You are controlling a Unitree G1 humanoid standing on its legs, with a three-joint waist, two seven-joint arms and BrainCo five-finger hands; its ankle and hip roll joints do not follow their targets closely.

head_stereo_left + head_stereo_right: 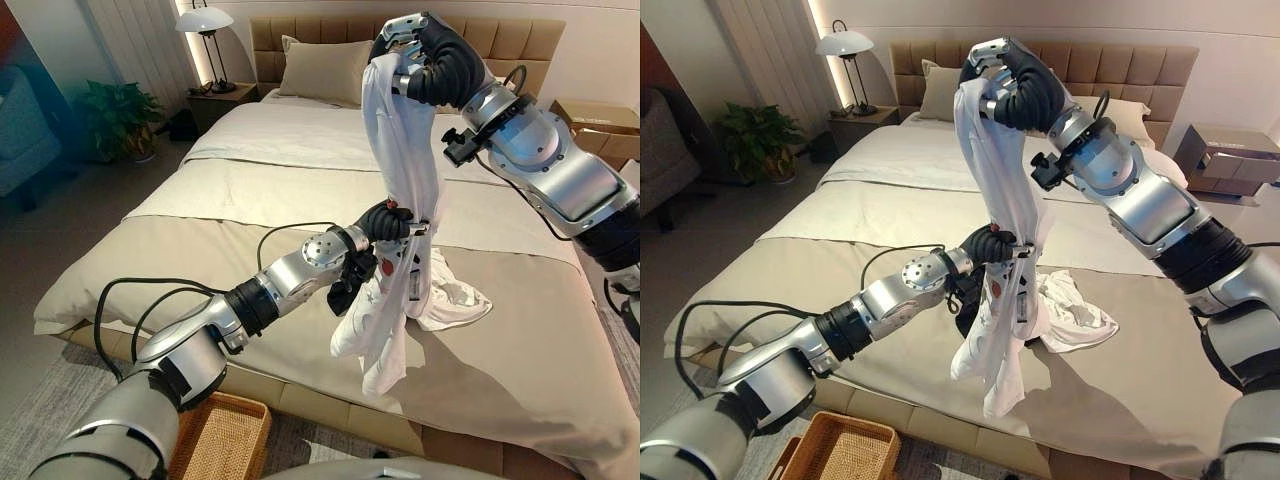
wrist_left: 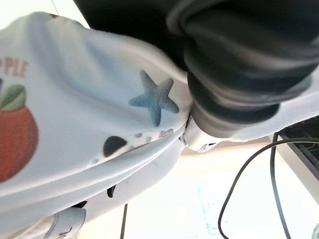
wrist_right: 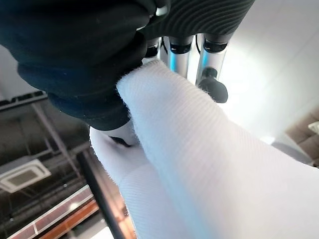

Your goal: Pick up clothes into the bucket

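Observation:
A white garment (image 1: 400, 160) with printed pictures hangs stretched above the bed (image 1: 250, 200). My right hand (image 1: 420, 45) holds its top end high, fingers curled round the cloth (image 3: 199, 149). My left hand (image 1: 385, 222) is shut on the garment's middle, where a star and an apple print (image 2: 99, 124) show. One lower end dangles above the bed; another part (image 1: 455, 300) lies crumpled on the bedspread. A woven wicker basket (image 1: 220, 440) stands on the floor at the foot of the bed, below my left arm.
Pillows (image 1: 320, 70) lean on the padded headboard. A nightstand with a lamp (image 1: 205, 20) and a potted plant (image 1: 120, 115) stand left of the bed. A second nightstand (image 1: 600, 125) sits at the right. Grey carpet lies under the basket.

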